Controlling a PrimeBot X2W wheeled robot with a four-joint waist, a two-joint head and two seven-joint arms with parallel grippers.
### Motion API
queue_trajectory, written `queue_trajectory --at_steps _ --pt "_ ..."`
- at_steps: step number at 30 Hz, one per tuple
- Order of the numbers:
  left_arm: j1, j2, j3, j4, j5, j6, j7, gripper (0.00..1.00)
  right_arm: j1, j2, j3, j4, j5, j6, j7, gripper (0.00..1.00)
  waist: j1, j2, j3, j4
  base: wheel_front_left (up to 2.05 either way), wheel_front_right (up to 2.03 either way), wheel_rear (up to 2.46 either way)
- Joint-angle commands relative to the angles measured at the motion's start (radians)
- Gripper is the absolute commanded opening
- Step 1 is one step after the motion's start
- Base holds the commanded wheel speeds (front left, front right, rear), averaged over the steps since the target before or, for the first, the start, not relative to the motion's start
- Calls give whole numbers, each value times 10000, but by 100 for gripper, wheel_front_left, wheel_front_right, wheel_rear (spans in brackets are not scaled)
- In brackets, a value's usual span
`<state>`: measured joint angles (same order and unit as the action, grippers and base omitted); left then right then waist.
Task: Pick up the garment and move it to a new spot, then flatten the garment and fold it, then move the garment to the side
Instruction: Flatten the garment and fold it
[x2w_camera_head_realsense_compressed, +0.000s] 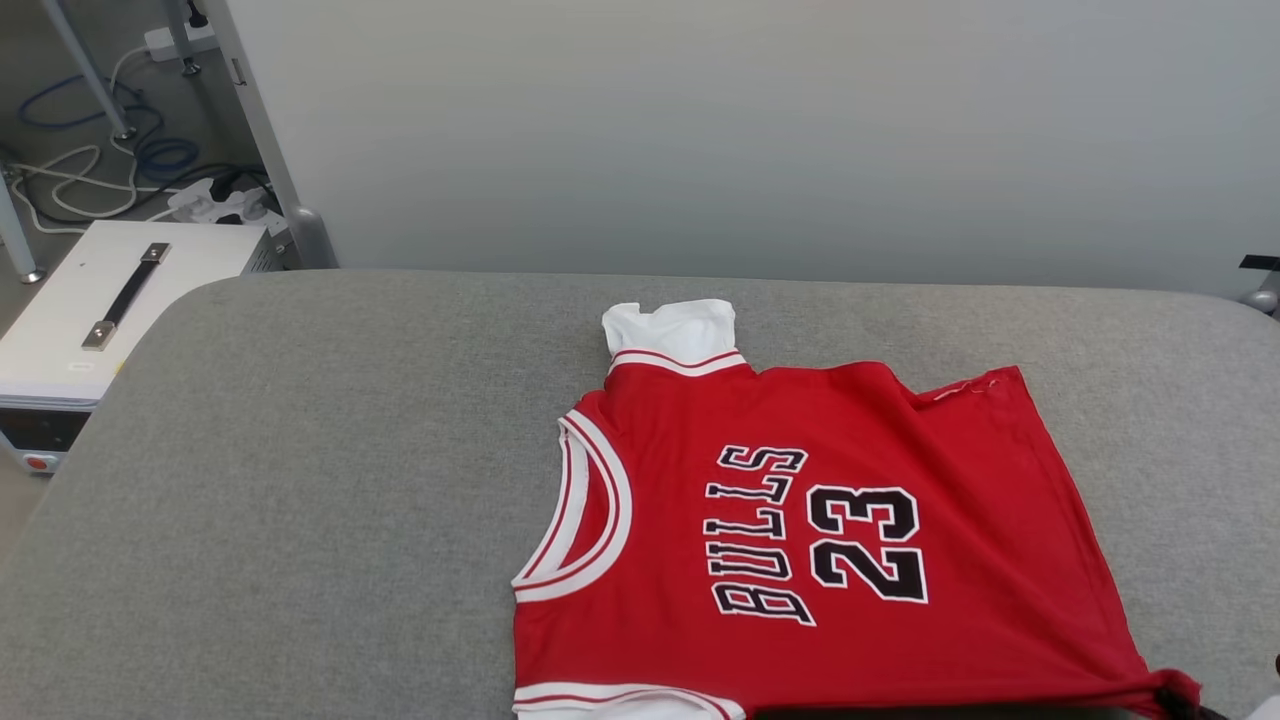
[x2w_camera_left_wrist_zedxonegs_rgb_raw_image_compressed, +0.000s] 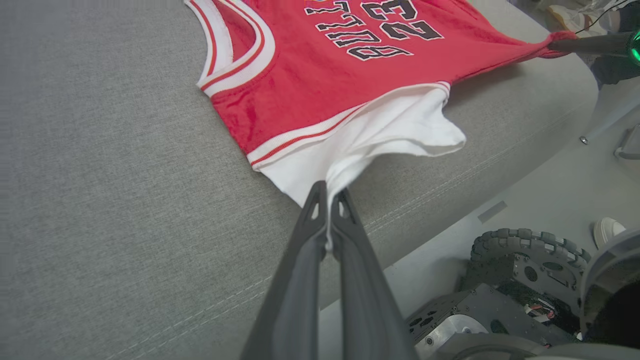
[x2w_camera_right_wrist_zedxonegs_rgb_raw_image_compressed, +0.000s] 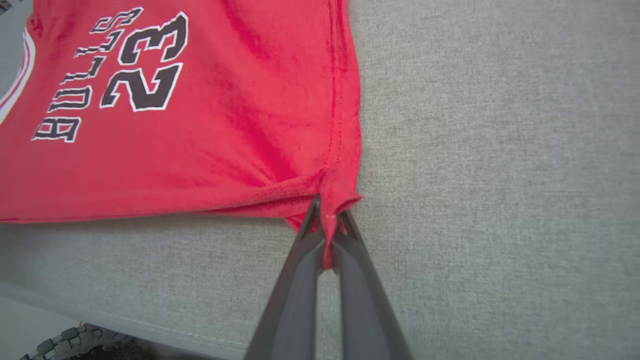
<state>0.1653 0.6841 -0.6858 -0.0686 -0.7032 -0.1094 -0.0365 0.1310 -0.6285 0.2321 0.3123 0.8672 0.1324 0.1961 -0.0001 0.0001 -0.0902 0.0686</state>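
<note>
**Bulls 23 jersey pinched at two points, near edge partly out of frame**

The Bulls 23 jersey (x2w_camera_head_realsense_compressed: 800, 560) lies front up on the grey fabric tabletop (x2w_camera_head_realsense_compressed: 300, 450), right of centre, with the collar toward the robot's left and the hem toward its right. In the head view the bottom edge of the frame cuts off the jersey's near side, so of the near sleeve (x2w_camera_left_wrist_zedxonegs_rgb_raw_image_compressed: 380, 130) just the striped trim shows there. The far sleeve (x2w_camera_head_realsense_compressed: 670, 330) is bunched up and its shape is unclear.

In the left wrist view the left end effector (x2w_camera_left_wrist_zedxonegs_rgb_raw_image_compressed: 328, 192) has its fingers pressed together on the white near sleeve, with cloth squeezed between them. The sleeve is pulled into a point and its loose flap hangs free, close to the tabletop's front edge.

In the right wrist view the right end effector (x2w_camera_right_wrist_zedxonegs_rgb_raw_image_compressed: 327, 207) is clamped on the hem corner (x2w_camera_right_wrist_zedxonegs_rgb_raw_image_compressed: 335, 190), and a red fold pokes out past the tips. The cloth there is gathered and wrinkled. In the head view that corner (x2w_camera_head_realsense_compressed: 1175, 690) sits at the very bottom right with something dark beside it, too cropped to make out.

A wheel (x2w_camera_left_wrist_zedxonegs_rgb_raw_image_compressed: 525, 250) is partly visible below the tabletop. A white box (x2w_camera_head_realsense_compressed: 100, 300) with a handle and some cables (x2w_camera_head_realsense_compressed: 100, 160) are on the floor at far left. A pale item (x2w_camera_left_wrist_zedxonegs_rgb_raw_image_compressed: 607, 230) near the wheel is unidentifiable.
</note>
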Motion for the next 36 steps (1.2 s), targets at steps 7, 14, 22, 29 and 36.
queue_trajectory --at_steps 7,14,22,29,36 --pt "-1188 -26 580 -282 216 175 -305 0 -52 382 -1044 -1277 -783 -17 647 0 1 -1 465 -40 0 0 0" --pt "-2971 -242 670 149 422 35 141 0 -1008 781 -1534 -1943 -1579 -17 1683 0 1 -1 1468 -136 0 0 0" --pt "-4683 -502 44 1191 744 -146 698 0 -2364 1152 -1569 -1762 -2547 -17 2592 0 1 -1 2504 -278 0 0 0" --pt "-5708 -815 -711 2310 813 -203 574 0 -3189 1421 -1448 -1257 -3068 -17 2978 0 1 -1 3007 -280 0 0 0" --pt "-6382 -1235 -1356 3484 865 -210 77 0 -3610 1578 -1316 -576 -3423 -17 2956 0 1 -1 3188 -224 0 0 0"
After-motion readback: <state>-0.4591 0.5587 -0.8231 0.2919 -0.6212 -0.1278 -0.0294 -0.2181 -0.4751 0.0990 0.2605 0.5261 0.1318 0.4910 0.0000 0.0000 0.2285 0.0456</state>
